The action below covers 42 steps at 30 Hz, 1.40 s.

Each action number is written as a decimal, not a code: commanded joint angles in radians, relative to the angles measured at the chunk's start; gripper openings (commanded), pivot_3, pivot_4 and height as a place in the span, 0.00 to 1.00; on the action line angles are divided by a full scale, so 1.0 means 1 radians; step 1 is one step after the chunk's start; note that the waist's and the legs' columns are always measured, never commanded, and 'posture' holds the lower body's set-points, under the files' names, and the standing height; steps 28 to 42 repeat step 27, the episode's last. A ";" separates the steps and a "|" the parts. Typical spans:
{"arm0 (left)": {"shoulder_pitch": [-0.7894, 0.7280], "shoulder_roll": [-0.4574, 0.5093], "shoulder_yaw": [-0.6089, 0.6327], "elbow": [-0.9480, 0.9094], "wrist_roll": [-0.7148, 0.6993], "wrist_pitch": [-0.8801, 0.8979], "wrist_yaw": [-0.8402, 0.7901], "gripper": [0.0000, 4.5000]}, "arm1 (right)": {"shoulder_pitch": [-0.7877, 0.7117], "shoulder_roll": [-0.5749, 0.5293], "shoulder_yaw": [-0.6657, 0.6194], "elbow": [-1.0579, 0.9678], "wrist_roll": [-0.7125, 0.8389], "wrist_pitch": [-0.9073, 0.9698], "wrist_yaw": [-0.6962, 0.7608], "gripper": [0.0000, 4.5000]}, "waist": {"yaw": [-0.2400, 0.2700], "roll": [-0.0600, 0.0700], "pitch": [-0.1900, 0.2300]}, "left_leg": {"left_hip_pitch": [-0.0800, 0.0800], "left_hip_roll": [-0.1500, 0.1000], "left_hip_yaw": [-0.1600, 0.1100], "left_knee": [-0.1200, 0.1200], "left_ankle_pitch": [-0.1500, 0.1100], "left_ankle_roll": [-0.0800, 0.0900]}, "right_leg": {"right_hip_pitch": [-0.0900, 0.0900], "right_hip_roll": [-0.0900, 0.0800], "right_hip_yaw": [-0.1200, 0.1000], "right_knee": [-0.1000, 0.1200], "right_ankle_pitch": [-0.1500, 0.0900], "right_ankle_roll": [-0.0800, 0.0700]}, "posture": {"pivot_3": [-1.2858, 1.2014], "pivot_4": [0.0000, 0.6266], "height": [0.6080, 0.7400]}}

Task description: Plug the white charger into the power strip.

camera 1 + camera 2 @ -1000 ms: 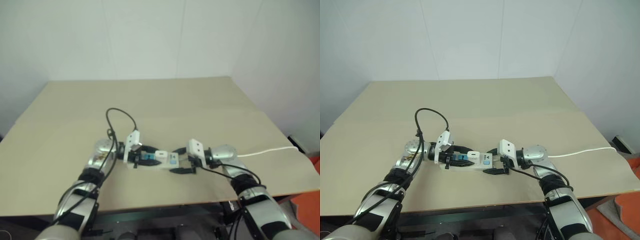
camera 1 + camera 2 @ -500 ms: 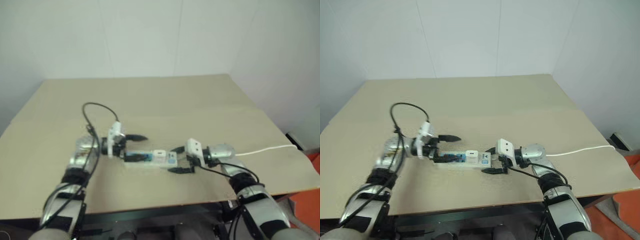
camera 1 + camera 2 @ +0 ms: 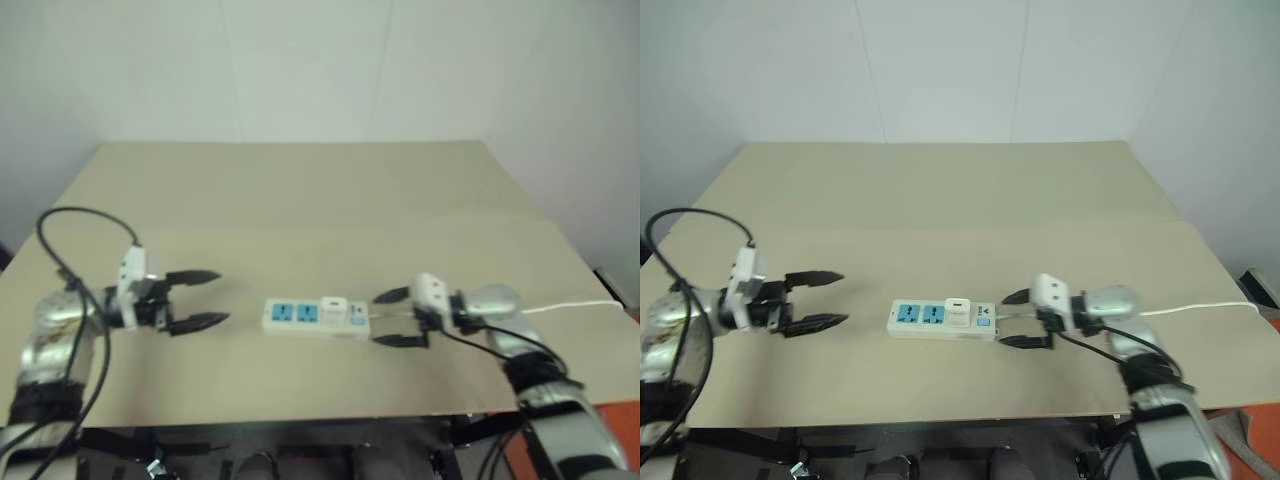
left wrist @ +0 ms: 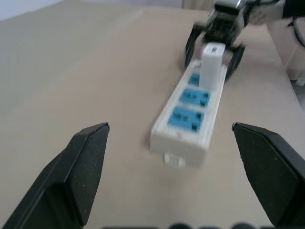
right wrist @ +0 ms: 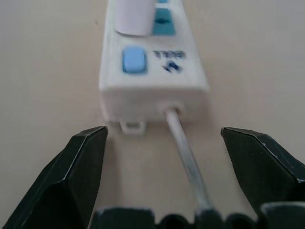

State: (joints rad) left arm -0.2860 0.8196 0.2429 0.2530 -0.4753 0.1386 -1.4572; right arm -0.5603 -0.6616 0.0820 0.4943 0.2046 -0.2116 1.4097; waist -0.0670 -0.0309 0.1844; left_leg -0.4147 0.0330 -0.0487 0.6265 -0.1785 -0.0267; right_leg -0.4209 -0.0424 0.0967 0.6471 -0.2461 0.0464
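The power strip (image 3: 930,319) lies flat on the tan table, a long white bar with blue socket panels. The white charger (image 3: 957,309) stands plugged into the socket panel nearest the strip's cord end, also seen upright in the left wrist view as the white charger (image 4: 212,64). My left gripper (image 3: 816,299) hangs open well to the left of the strip, with nothing between its fingers. My right gripper (image 3: 1020,319) is open just off the strip's right end, its fingers either side of the thin cord (image 5: 183,146), apart from the strip.
The white cord (image 3: 1200,309) runs from the strip's right end to the table's right edge. A fold line crosses the tan table (image 3: 940,190) behind the strip. A black cable loops above my left wrist (image 3: 680,225).
Both grippers have let go and drawn away from the strip, the left one far to the left, the right one a little to the right. The charger stays plugged in. The camera has shifted.
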 commanded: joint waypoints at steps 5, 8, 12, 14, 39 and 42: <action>0.106 0.070 0.082 -0.117 -0.026 0.039 0.046 1.00 | 0.128 -0.236 -0.173 -0.258 0.118 0.106 0.041 0.99 | 0.008 0.000 0.002 | 0.000 0.001 0.000 0.000 0.000 0.000 | -0.001 0.000 -0.001 0.000 -0.001 0.001 | 0.52 0.24 1.00; 0.120 0.066 0.085 -0.131 -0.031 0.036 0.056 1.00 | 0.193 -0.289 -0.220 -0.312 0.127 0.147 0.003 0.99 | 0.010 0.000 0.002 | 0.000 0.001 0.002 0.001 0.000 0.000 | 0.000 0.000 -0.001 0.000 -0.001 0.001 | 0.52 0.24 1.00; 0.119 0.035 0.078 -0.145 -0.041 0.008 0.067 1.00 | 0.287 -0.314 -0.271 -0.404 0.145 0.211 -0.040 0.99 | 0.007 0.000 0.002 | 0.000 0.001 0.003 0.001 0.000 0.000 | -0.001 0.000 0.000 0.000 0.000 0.001 | 0.52 0.24 1.00; 0.110 0.026 0.064 -0.145 -0.039 0.010 0.075 1.00 | 0.335 -0.320 -0.290 -0.450 0.151 0.241 -0.062 0.99 | 0.007 0.000 0.002 | 0.000 0.001 0.004 0.001 0.000 0.000 | -0.001 0.000 0.000 0.000 0.000 0.001 | 0.52 0.24 1.00; 0.042 0.015 0.007 -0.101 -0.010 -0.006 0.087 1.00 | 0.488 -0.341 -0.391 -0.566 0.152 0.290 -0.142 0.99 | 0.015 0.000 0.002 | 0.000 0.001 0.005 0.003 0.000 0.000 | 0.000 0.000 0.001 0.000 0.001 0.003 | 0.52 0.24 1.00; 0.042 0.015 0.007 -0.101 -0.010 -0.006 0.087 1.00 | 0.488 -0.341 -0.391 -0.566 0.152 0.290 -0.142 0.99 | 0.015 0.000 0.002 | 0.000 0.001 0.005 0.003 0.000 0.000 | 0.000 0.000 0.001 0.000 0.001 0.003 | 0.52 0.24 1.00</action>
